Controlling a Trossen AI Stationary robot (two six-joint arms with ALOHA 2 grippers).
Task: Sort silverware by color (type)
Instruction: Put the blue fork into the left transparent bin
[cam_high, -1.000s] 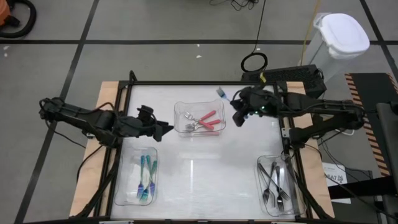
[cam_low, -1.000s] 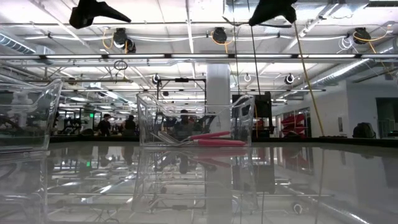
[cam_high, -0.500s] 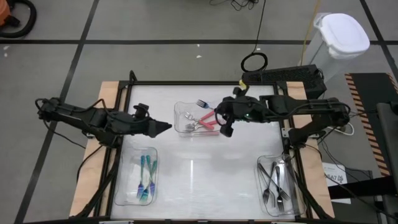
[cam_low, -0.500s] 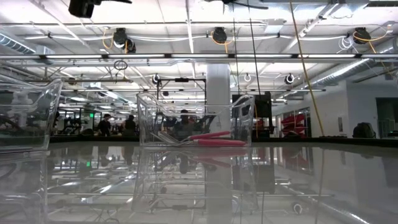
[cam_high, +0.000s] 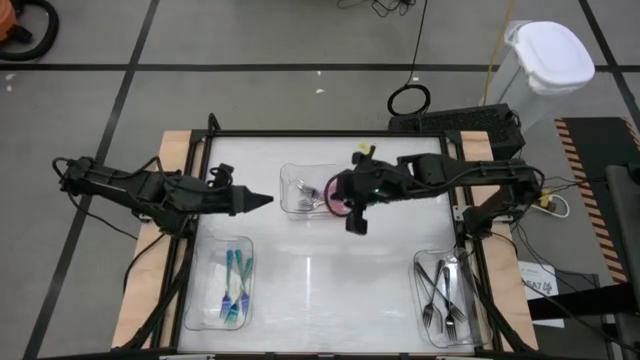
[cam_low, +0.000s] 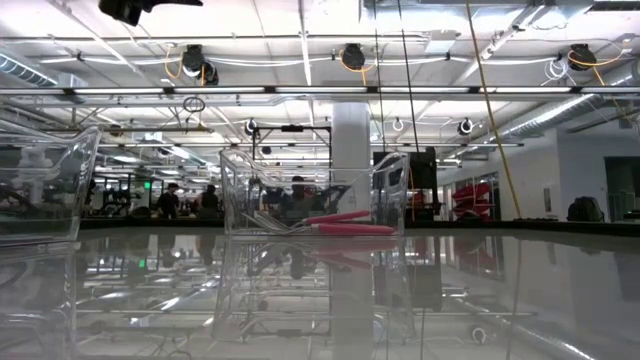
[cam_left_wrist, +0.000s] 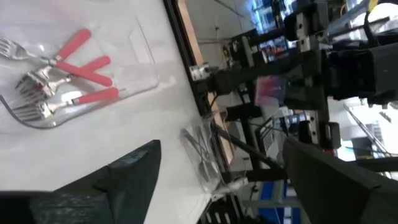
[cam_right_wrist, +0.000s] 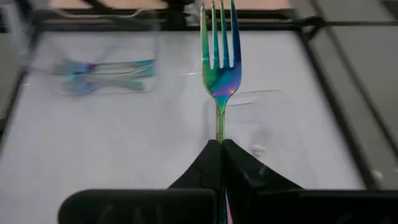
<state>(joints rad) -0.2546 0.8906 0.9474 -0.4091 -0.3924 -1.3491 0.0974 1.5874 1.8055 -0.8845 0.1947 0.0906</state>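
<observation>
Three clear trays (cam_high: 300, 172) sit on one white table (cam_high: 330, 270). Four pink-handled forks (cam_left_wrist: 74, 65) fill the tray at upper centre; several teal-handled pieces (cam_high: 234, 283), too overlapped to count, lie at lower left; several grey metal pieces (cam_high: 444, 292), likewise uncountable, lie at lower right. One iridescent fork (cam_right_wrist: 219, 62) is held aloft.

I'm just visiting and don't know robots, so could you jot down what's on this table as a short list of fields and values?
left pincer: open, empty, hovering beside the middle tray
right pincer: shut on an iridescent fork, near the middle tray's right end in the high view
middle tray: pink-handled forks
front left tray: teal-handled pieces
front right tray: dark grey forks
table: white top
</observation>
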